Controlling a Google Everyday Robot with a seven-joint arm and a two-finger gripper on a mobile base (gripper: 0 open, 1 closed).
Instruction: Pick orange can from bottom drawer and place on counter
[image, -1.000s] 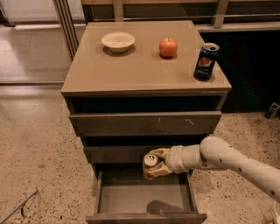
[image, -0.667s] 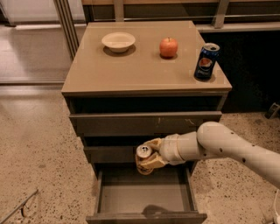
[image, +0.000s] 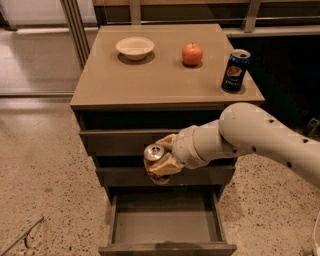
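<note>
- Counter (image: 165, 75): tan top of a three-drawer cabinet; its far edge meets a dark railing, partly cut off by the frame top.
- Arm (image: 260, 135): enters from the right edge, base out of frame, and crosses in front of the upper drawer fronts, hiding their right parts.
- Bottom drawer (image: 167, 248): pulled out, inside in shadow; front panel partly cut off at the frame bottom.
- Bowl (image: 135, 47): near the far left corner of the counter.
- Blue can (image: 235, 70): upright at the right edge.
- Apple (image: 192, 53): near the far edge, between bowl and blue can.
- Gripper (image: 162, 156): in front of the middle drawers, above the bottom drawer, clamped on the orange can.
- Orange can (image: 154, 152): held tilted, silver top facing up-left; body mostly hidden by the fingers.
</note>
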